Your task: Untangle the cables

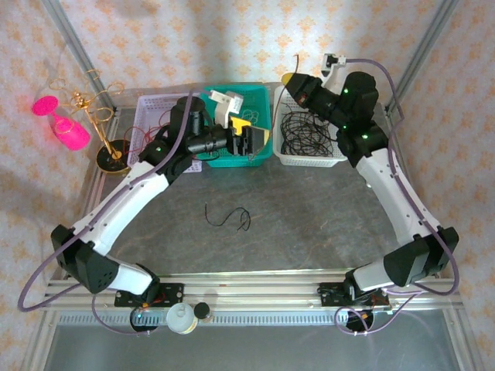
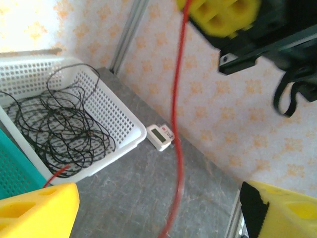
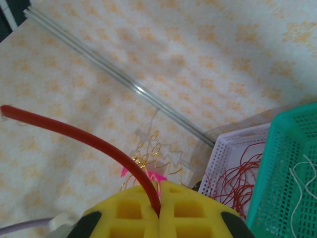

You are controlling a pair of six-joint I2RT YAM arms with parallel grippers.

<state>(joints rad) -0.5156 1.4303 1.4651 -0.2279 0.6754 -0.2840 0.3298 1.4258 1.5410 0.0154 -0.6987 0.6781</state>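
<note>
The right claw (image 3: 159, 208) pinches a red cable (image 3: 74, 134) at the far right. The left claw (image 2: 158, 208), spread wide, straddles that cable near the green basket (image 1: 255, 97).

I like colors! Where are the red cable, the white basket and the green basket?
red cable (image 3: 99, 144), right wrist view, middle of its curve.
white basket (image 2: 106, 106), left wrist view, side wall.
green basket (image 3: 287, 163), right wrist view, mesh wall.

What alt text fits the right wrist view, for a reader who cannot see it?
The right gripper, yellow-fingered, is shut on a red cable that curves up to the left. Behind stand a white basket of red cables and a green basket, against patterned wallpaper.
</note>
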